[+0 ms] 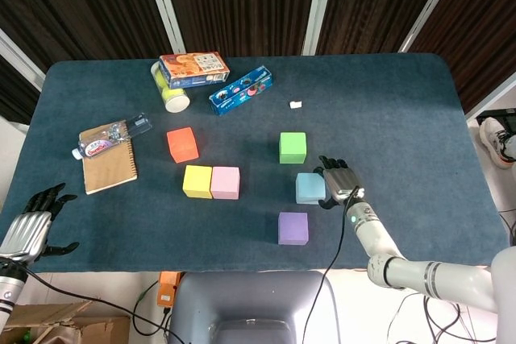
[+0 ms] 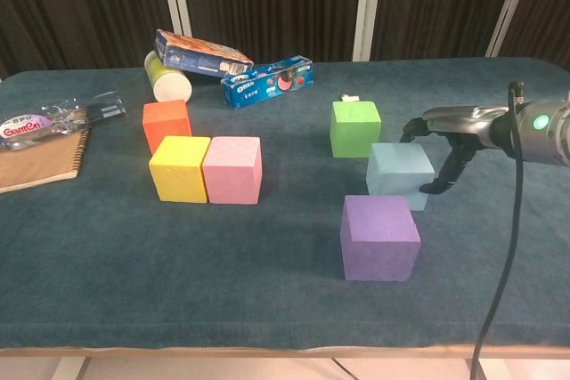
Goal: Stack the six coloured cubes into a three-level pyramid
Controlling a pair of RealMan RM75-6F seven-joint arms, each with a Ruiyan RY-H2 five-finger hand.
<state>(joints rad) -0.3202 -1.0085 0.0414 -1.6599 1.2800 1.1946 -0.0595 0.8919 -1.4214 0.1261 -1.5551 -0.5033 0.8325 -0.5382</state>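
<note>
Right hand (image 1: 339,182) low over the table (image 1: 403,110), fingers spread and curved, holding nothing; fingertips right beside the light blue cube (image 1: 310,188), on its outer side, contact not clear from either view. Just ahead of that hand and slightly inward, green cube (image 1: 293,147); nearer the robot than the hand, purple cube (image 1: 293,228), standing apart from the blue one. Well off toward the other hand: yellow cube (image 1: 197,181) and pink cube (image 1: 226,183) touching side by side, orange cube (image 1: 182,144) just behind the yellow. All six flat on the table, none stacked. Left hand (image 1: 32,225) at the near left corner, fingers apart, gripping nothing; just ahead of it a notebook (image 1: 109,163) with a bottle (image 1: 113,136) lying across it. Far across: cup (image 1: 171,90), biscuit box (image 1: 193,69), blue packet (image 1: 240,90).
</note>
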